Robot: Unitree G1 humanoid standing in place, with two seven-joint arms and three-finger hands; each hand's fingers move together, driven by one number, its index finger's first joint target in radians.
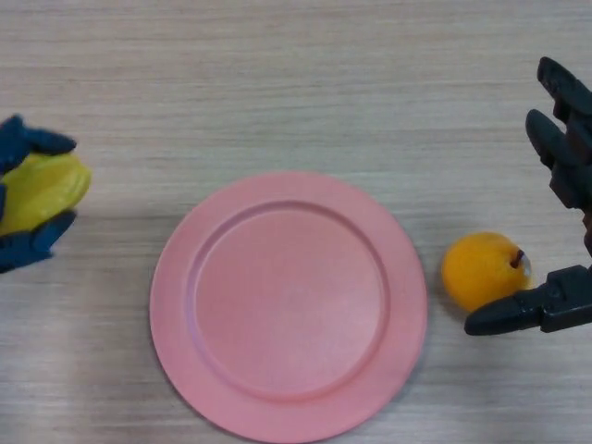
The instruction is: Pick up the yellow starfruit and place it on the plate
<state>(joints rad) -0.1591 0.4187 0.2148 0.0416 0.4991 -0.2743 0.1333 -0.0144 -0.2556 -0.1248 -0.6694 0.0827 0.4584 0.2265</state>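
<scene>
Left hand [26,190]: at the left edge of the head view, fingers curled over and under the yellow starfruit [42,188], clasping it.
Right hand [562,222]: at the right edge, fingers spread wide; thumb tip touching or just beside the orange fruit [481,270], fingers well above it.
Starfruit: in the left hand's grasp, apart from the plate.
Plate [289,305]: pink, round, centre of view, nothing on it.
Orange fruit: on the table [296,83] just right of the plate's rim.
Table: pale wood grain.
</scene>
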